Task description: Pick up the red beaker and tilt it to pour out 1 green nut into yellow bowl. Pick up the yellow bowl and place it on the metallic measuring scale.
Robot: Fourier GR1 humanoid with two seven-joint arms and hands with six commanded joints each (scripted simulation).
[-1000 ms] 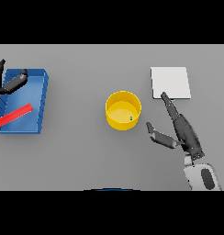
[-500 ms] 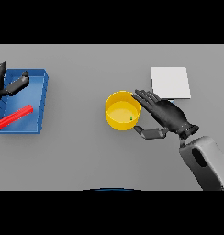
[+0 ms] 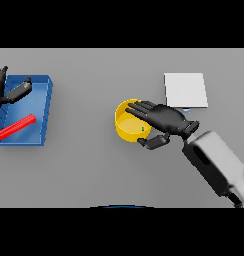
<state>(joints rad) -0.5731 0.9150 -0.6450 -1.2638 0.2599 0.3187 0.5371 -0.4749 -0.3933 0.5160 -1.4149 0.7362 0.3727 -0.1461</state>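
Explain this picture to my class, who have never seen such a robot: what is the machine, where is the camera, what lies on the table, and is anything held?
The camera sits at the robot's head, looking down at a grey table. The robot has two arms ending in dark hands. Its right hand reaches over the yellow bowl, fingers across the rim and thumb at the near side; the bowl is not lifted. A small green nut lies inside. Beyond the hand is the flat pale scale. At the far left, the left hand is open over a blue tray that holds the red beaker, lying on its side.
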